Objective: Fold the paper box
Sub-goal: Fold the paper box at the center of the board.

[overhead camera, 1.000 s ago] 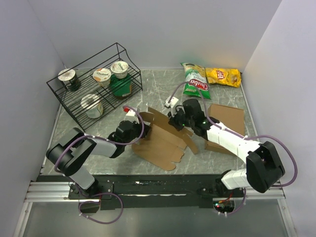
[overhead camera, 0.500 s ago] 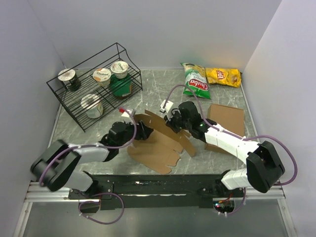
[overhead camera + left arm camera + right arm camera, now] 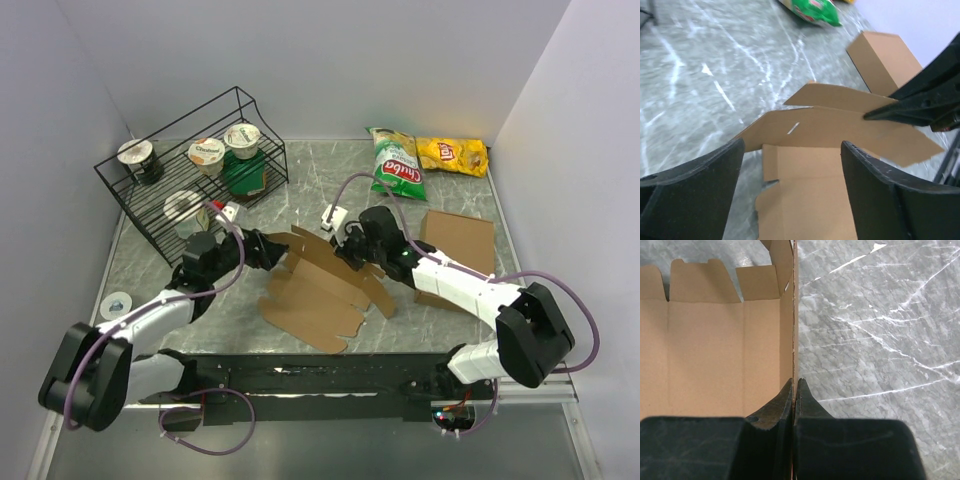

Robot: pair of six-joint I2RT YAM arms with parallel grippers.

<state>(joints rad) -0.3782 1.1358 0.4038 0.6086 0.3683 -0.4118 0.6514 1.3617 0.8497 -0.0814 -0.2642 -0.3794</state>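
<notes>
Paper box: a thin brown kraft cardboard blank with notched flaps and tabs (image 3: 318,298) is laid mostly flat on the grey marbled counter (image 3: 320,172), between the two claws; one long flap is raised upright on the right claw's side.
Right claw: the right claw (image 3: 794,386) is clenched on the raised flap, whose edge is pinched between both fingers. The flat panel and its notched tabs are seen to one side of the fingers, bare counter to the other.
Left claw: the left claw (image 3: 268,250) is released, its fingers spread wide, and nothing is held. The raised flap and a flat panel of the blank are seen just ahead of the gap; whether they are touched cannot be told.
Slit: a short cut is seen in the raised flap, straight ahead of the left claw.
Cardboard box: a plain rectangular brown cardboard box, closed, is set beyond the right claw, apart from the blank.
Chip bags: a green bag (image 3: 396,165) and a yellow bag (image 3: 452,155) are placed well beyond the right claw, side by side.
Wire rack: a black wire rack (image 3: 150,215) holding lidded cups is set beyond the left claw.
</notes>
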